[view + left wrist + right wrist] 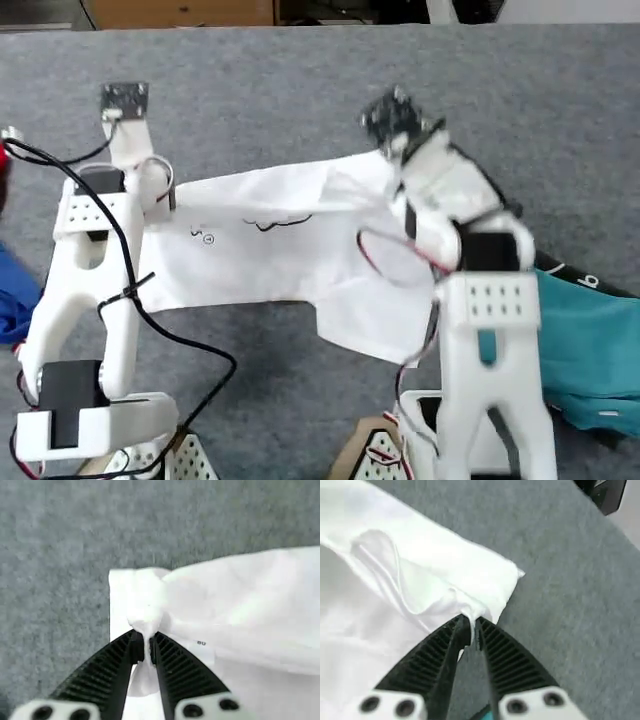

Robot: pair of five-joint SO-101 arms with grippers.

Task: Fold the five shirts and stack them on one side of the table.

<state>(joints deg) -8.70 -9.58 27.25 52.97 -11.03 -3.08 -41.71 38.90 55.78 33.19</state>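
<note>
Grey felt-looking bench (300, 90) here, with a strip of wooden furniture (180, 12) behind its far edge. The white shirt (270, 240) lies spread across the middle of the bench, its long side running left to right, and 1 flap reaches toward the near edge on the right. There's a small dark mark (280, 222) near its middle.

The left gripper (145, 647) has its fingers squeezed right down on a bunched-up bit of the shirt's left end, so the fabric puckers up out of the black jaws. The right gripper (470, 627) has the shirt's far right corner, fingers pinched nearly together with a fold of white cloth caught at the tips.

Further out, a teal shirt (590, 340) sits folded at the bench's right edge, just beside the right arm (490, 330). A blue shirt (12, 290) pokes in at the left edge by the left arm (90, 270).
</note>
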